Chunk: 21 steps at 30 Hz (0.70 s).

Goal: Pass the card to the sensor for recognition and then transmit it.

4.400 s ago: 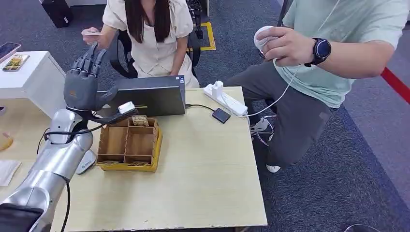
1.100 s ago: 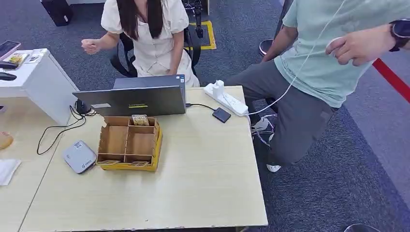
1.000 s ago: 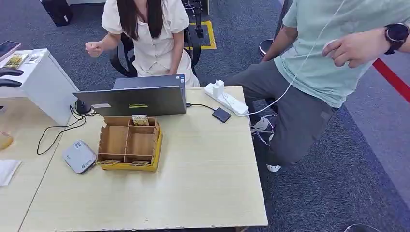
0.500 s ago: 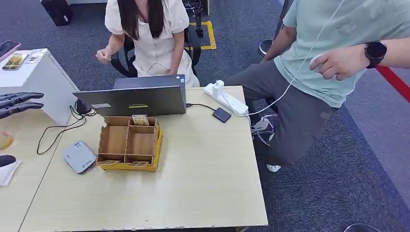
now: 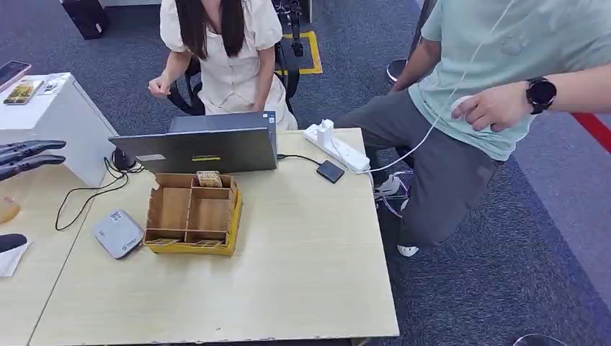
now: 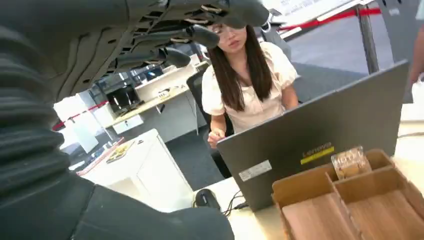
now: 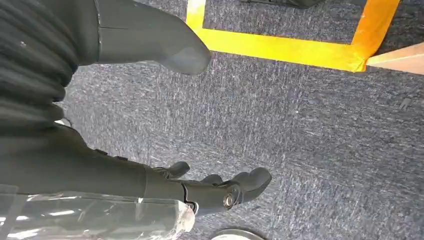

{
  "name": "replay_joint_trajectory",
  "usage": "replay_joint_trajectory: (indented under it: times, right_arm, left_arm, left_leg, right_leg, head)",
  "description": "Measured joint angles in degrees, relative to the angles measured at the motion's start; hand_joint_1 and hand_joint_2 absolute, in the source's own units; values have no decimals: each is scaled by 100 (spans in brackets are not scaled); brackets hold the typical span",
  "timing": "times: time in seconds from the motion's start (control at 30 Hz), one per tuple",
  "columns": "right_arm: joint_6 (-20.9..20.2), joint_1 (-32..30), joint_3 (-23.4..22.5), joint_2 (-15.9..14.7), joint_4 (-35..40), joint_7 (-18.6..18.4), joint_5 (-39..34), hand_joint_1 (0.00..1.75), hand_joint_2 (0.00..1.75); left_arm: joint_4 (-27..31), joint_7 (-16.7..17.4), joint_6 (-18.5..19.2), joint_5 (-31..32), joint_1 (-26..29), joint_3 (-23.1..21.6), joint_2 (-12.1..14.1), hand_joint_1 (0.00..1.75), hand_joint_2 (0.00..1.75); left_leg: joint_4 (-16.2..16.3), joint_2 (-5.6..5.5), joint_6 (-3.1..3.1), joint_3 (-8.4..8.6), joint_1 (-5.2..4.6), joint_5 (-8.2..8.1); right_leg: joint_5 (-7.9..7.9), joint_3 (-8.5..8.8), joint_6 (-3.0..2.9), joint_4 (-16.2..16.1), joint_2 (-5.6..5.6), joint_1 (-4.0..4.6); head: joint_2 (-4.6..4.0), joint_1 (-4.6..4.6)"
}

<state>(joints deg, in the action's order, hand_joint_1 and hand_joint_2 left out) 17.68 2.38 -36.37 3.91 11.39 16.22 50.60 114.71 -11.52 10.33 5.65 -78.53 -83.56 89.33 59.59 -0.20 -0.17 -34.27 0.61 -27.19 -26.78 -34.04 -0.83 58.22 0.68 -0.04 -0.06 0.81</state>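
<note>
My left hand (image 5: 26,158) reaches in at the table's left edge with its fingers stretched out and apart, holding nothing. It hovers left of the grey card sensor (image 5: 117,233), which lies flat on the table (image 5: 302,274). In the left wrist view the fingers (image 6: 195,34) spread over an empty palm. A small stack of cards (image 5: 209,179) stands in a back compartment of the wooden box (image 5: 232,216), also seen as cards (image 6: 352,161) from the wrist. My right hand (image 7: 100,170) hangs over carpet, fingers loose, empty.
A grey laptop (image 5: 202,149) stands behind the box, with a seated person (image 5: 220,50) behind it. A white power strip (image 5: 336,149) and a small black device (image 5: 329,171) lie at the back right. Another person (image 5: 490,94) sits to the right, holding a white corded object.
My left hand, raised toward the seated person 4.4 s ago, swung away to the left edge. Both people lowered their hands.
</note>
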Motion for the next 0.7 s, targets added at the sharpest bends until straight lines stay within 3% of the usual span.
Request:
replay_joint_trajectory:
  times: [0.1, 0.23, 0.33, 0.4, 0.53, 0.6, 0.63, 0.7]
  right_arm:
    - [4, 14, -13, 2, 0, 22, 24, 0, 175]
    - [2, 23, -70, 2, 0, 11, 70, 0, 175]
    - [0, 22, -103, 18, 0, 20, 127, 0, 175]
    - [2, 19, -160, 35, -2, 18, 166, 0, 175]
    - [4, 39, -284, 83, -2, 20, 265, 0, 175]
    - [4, 14, -345, 85, -2, 20, 306, 0, 175]
    - [4, -1, -356, 85, -2, 20, 311, 0, 175]
    - [4, -11, -398, 85, -2, 26, 334, 0, 175]
  left_arm:
    - [-161, 126, -863, 297, 546, -85, -157, 0, 175]
    - [-493, 572, -1766, 889, 1540, -94, -527, 0, 175]
    - [-855, 894, -2069, 1617, 2737, 250, -899, 0, 175]
    - [-1210, 1135, -1927, 2551, 3943, 1108, -1461, 0, 175]
    - [-1970, 876, -1391, 4389, 5811, 3206, -3125, 0, 175]
    - [-2224, 822, -1269, 4737, 6284, 3846, -3648, 0, 175]
    - [-2276, 806, -1254, 4770, 6450, 3981, -3725, 0, 175]
    - [-2471, 739, -1206, 4907, 6662, 4477, -4165, 0, 175]
  left_leg:
    - [0, 0, 0, 1, 1, 0]
    - [0, 1, 0, 5, 0, 1]
    - [2, 14, -1, 15, -3, 0]
    - [0, 19, 0, 26, -18, 1]
    - [-4, 50, 2, 16, -13, -2]
    - [-3, 78, 7, 17, -18, -6]
    - [-3, 81, 8, 16, -18, -7]
    - [-1, 67, 9, 10, -17, -7]
  right_leg:
    - [0, 0, 0, 0, 0, 1]
    - [1, 2, -1, 0, 1, 0]
    - [2, -5, -2, -4, 15, -2]
    - [1, -12, 0, -8, 21, -16]
    - [7, 0, 4, -7, 56, -15]
    - [14, -6, 14, -8, 88, -18]
    - [14, -7, 14, -10, 89, -18]
    - [13, -7, 17, -12, 78, -18]
  head:
    - [0, -2]
    - [2, -4]
    - [0, -2]
    - [2, 2]
    - [0, -4]
    - [2, 2]
    - [2, 2]
    - [2, 0]
